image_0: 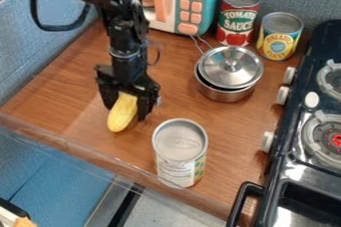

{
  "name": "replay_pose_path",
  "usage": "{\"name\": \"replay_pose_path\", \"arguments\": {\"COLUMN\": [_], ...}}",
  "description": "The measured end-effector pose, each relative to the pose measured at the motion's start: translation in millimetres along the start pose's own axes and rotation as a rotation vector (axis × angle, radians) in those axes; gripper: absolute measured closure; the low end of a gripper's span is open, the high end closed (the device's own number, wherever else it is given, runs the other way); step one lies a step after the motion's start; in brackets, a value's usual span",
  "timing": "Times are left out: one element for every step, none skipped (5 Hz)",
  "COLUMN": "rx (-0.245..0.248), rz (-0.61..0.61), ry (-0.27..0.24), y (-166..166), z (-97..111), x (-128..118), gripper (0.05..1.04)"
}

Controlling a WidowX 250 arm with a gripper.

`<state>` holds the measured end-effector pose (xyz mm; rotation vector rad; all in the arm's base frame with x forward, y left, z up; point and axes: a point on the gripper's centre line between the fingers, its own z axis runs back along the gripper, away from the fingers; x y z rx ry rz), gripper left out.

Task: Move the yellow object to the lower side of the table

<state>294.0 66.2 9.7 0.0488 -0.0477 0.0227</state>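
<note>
- We locate the task's thing, the yellow object [122, 115], over the lower left part of the tabletop [63, 89]; its long axis slants, with the free end toward the lower edge.
- We see the gripper [125, 112] hanging above this part, its two fingers parted by about the object's width, one on each side of the upper end. Whether it has hold of the object, and how firmly, we cannot tell.
- We cannot tell whether the object's free end touches the wood or is slightly raised.
- Done, in our judgement: the gripper is at the object.
- Left, in our judgement: the grasp if not yet made, a short carry toward the lower edge, then lowering if needed, release and withdrawal. We note a gap of bare wood between object and edge, so we do not count the placement as complete.
- For reference, we mark the can [180, 149] with the plain metal top, which stands upright near the lower edge, to the right of the object and apart from it; the lidded pot [229, 74] is farther up, toward the stove [293, 121] on the right.
</note>
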Motion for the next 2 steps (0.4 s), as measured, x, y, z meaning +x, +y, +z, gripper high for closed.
{"name": "replay_pose_path", "arguments": {"rx": [-0.025, -0.042], "rz": [0.01, -0.008], "ry": [-0.047, -0.035], "y": [3.0, 0.9], "z": [17.7, 21.7], "x": [2.8, 0.9], "gripper": [0.083, 0.083]}}
